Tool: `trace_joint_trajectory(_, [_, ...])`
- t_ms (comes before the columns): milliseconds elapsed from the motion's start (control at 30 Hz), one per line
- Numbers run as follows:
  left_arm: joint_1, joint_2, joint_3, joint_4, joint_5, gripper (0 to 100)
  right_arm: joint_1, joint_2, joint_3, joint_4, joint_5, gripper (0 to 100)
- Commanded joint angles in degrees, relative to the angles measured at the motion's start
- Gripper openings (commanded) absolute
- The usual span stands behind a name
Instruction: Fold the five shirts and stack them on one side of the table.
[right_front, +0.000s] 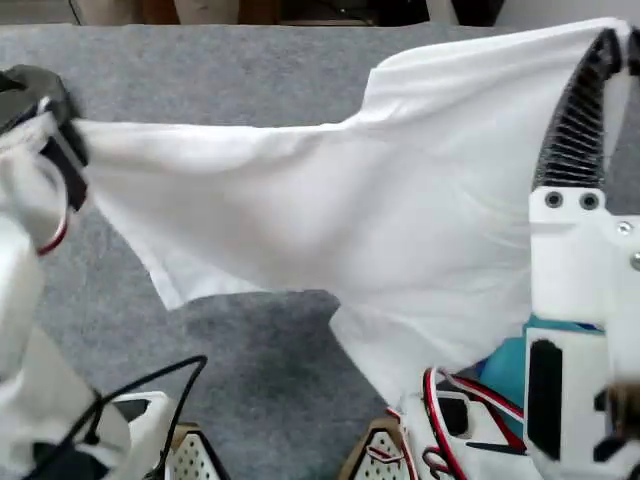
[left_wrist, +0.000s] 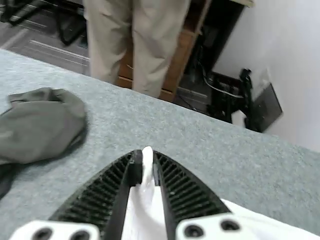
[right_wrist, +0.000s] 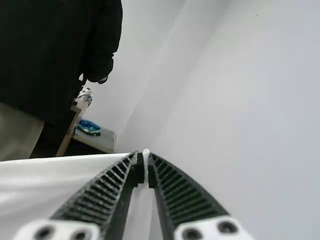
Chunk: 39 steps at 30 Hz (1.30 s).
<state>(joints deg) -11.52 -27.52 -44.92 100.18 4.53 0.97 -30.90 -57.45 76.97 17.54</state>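
High view: white shirt (right_front: 330, 230) held up off the counter (right_front: 220, 70), stretched between left end effector (right_front: 68, 135) at the left edge and right end effector (right_front: 612, 45) raised at the far right. Both clamped on the cloth. Left wrist view: a pinch of white fabric squeezed between the ribbed black fingers (left_wrist: 185, 190). Right wrist view: the same, with a small tuft poking past the tips. Top edge taut, lower edge sagging, one corner dangling over the middle of the counter, another drooping toward the arm bases.

Likely step in hand: spreading the shirt before laying it flat for folding. To do it well, keep both grips tight, hold the upper edge level and tensioned, and lower evenly, hanging hem down first. Then drag gently to draw out wrinkles. No jerks: limp cloth, apt to slip from so shallow a pinch. Steer clear of the olive-grey garment (left_wrist: 40, 120) bunched at the far left, near the left end effector.

Shirt: thin, soft, smooth, lightly creased. Counter: grey felt-like covering, probably a little grippy. Fingers: hard black plastic, ridged inner faces. Turquoise item (right_front: 505, 365) by the right arm's base, partly hidden, perhaps another shirt.
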Motion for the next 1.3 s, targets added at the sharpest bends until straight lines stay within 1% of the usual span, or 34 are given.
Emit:
trace_joint_trajectory(0, [-3.78, -5.93, 3.78, 0.7, -0.53, 2, -0.66, 0.4, -2.59, -3.69, 2.73, 0.5])
trace_joint_trajectory(133, [-5.1, -13.14, 7.03, 0.62, -2.81, 2, -0.75, -0.75, -4.53, -2.64, 3.34, 0.5])
trace_joint_trajectory(300, [-5.19, -21.49, 10.73, 0.53, -4.4, 2, -2.95, -5.32, -4.44, 1.23, 4.92, 0.7])
trace_joint_trajectory(367, [-5.1, -23.34, 11.96, 0.44, -5.54, 2, -3.21, -6.2, -4.44, 2.99, 4.92, 0.7])
trace_joint_trajectory(500, [-5.01, -24.31, 15.03, -1.14, -5.45, 2, -3.21, -6.2, -3.82, 7.65, 4.57, 0.6])
trace_joint_trajectory(600, [-5.01, -24.22, 19.43, -3.34, -5.27, 2, -3.21, -6.2, 1.45, 9.41, 4.48, 0.6])
trace_joint_trajectory(700, [-5.01, -24.31, 26.29, -8.26, -5.27, 2, -4.79, -6.2, 10.15, 8.62, 4.4, 0.6])
trace_joint_trajectory(800, [-4.92, -23.87, 36.22, -15.03, -5.1, 2, -7.78, -6.2, 21.05, 4.92, 4.4, 0.5])
trace_joint_trajectory(867, [-4.92, -23.78, 45.1, -21.54, -3.69, 2, -9.19, -6.2, 29.14, 0.0, 4.4, 0.5])
trace_joint_trajectory(1067, [-4.84, -23.69, 72.88, -47.91, -3.34, 2, -11.56, -2.68, 55.34, -24.62, 4.66, 0.5])
trace_joint_trajectory(1167, [-4.92, -23.34, 85.1, -62.42, -1.85, 2, -12.26, 2.68, 60.79, -32.62, 4.57, 0.5])
trace_joint_trajectory(1267, [-4.92, -19.82, 91.96, -74.64, -0.26, 2, -12.26, 10.42, 60.35, -37.63, 4.4, 0.5])
